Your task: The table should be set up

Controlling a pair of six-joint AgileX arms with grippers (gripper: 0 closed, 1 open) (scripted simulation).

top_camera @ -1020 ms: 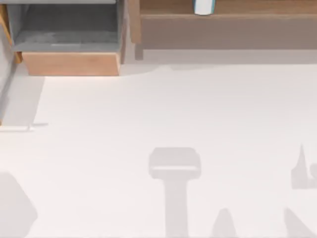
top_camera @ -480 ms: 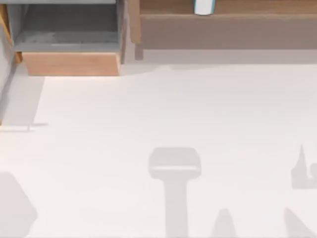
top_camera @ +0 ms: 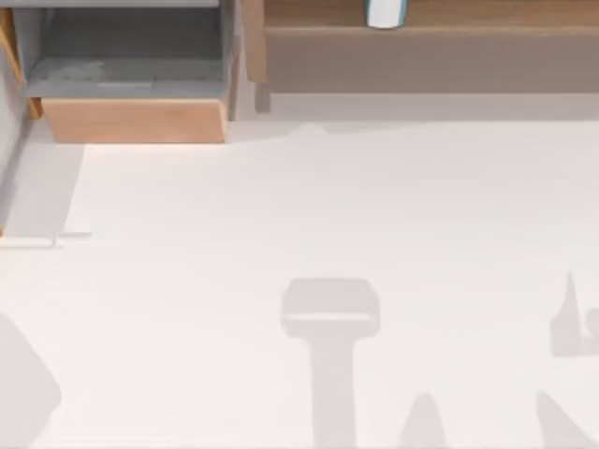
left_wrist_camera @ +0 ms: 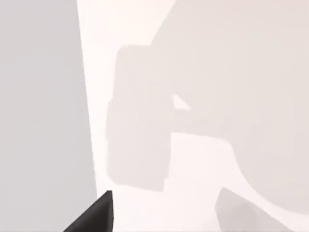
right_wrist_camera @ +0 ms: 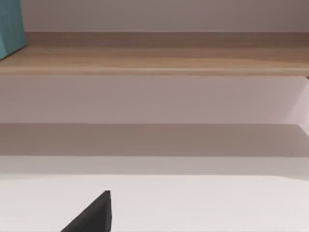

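The grey shadow at the surface's lower left corner has drawn back toward the left edge since a second ago. Everything else in the top view lies as it did.

The surface, a flat off-white top, spreads across nearly the whole top view, from the wooden furniture at the far side down to the near edge. It carries several soft shadows. One is T-shaped, near the middle of the near half, and narrower ones lie at the right edge. In the left wrist view the surface ends at a straight edge, with plain grey floor beyond it.

A long light-brown wooden shelf runs along the far right side. The right wrist view faces it, with its board level above the surface. At the far left stands a grey-lined box with a light wooden front, just beside the shelf's end.

A small white thing with a blue rim stands on the shelf. In the right wrist view a teal block rests on the shelf board.

A black wedge of the left claw hangs over the surface's edge. A like wedge of the right claw sits above the surface, facing the shelf. For either claw, I cannot tell whether it is spread or pressed together.
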